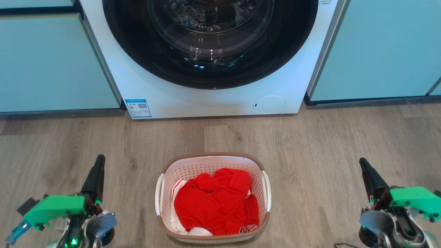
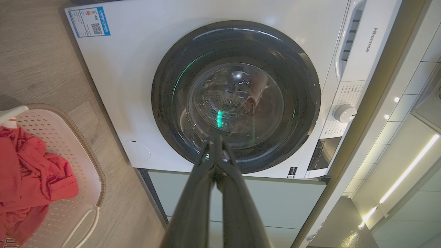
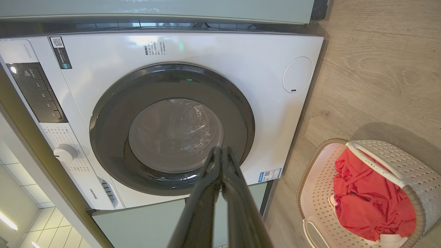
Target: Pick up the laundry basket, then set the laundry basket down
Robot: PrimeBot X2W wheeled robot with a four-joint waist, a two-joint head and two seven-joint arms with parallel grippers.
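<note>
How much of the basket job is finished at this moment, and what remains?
Nothing looks done yet: the laundry basket, holding red clothes, sits on the floor before the washing machine. Nothing is in hand: the left tool and right tool are shut, off to either side, apart from its handles. Left: grasp, lift, set down.

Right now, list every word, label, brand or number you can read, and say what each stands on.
"Hisense": on the washing machine's upper panel.
Blue sticker with QR code, on the machine's front: print too small to read.
Markings around the dial: too small.
White print on the red garment in the laundry basket: partly hidden, unreadable.
</note>
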